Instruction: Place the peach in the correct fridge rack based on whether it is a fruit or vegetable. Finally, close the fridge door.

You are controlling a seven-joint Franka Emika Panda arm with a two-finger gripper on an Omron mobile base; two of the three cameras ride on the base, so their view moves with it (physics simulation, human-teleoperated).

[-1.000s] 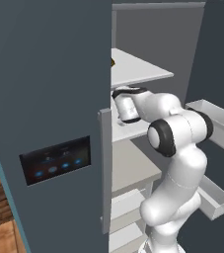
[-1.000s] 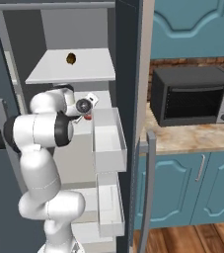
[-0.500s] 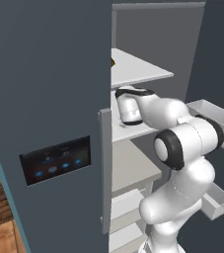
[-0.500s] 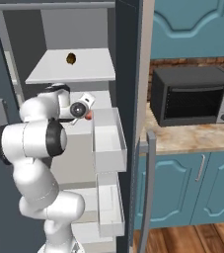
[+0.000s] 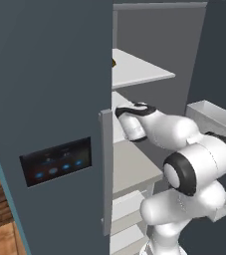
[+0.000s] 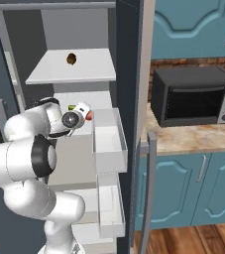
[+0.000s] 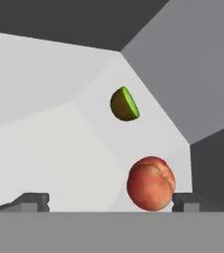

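Kitchen cabinets and a microwave (image 6: 193, 96) flank the fridge, whose fridge door (image 6: 132, 99) stands open. Inside, the fridge rack (image 7: 44, 148) carries a halved green fruit (image 7: 124, 104) and the peach (image 7: 150, 183). With fingers spread, the gripper (image 7: 111, 201) holds nothing. Placing looks done; next, withdraw and shut the door.

Both base views look forward from behind the arm (left and right), sharing the fridge rack (image 6: 84, 101); the hand view sits close above it.

Peach (image 7: 151, 184) and green item (image 7: 124, 105) on fridge rack (image 7: 44, 153)
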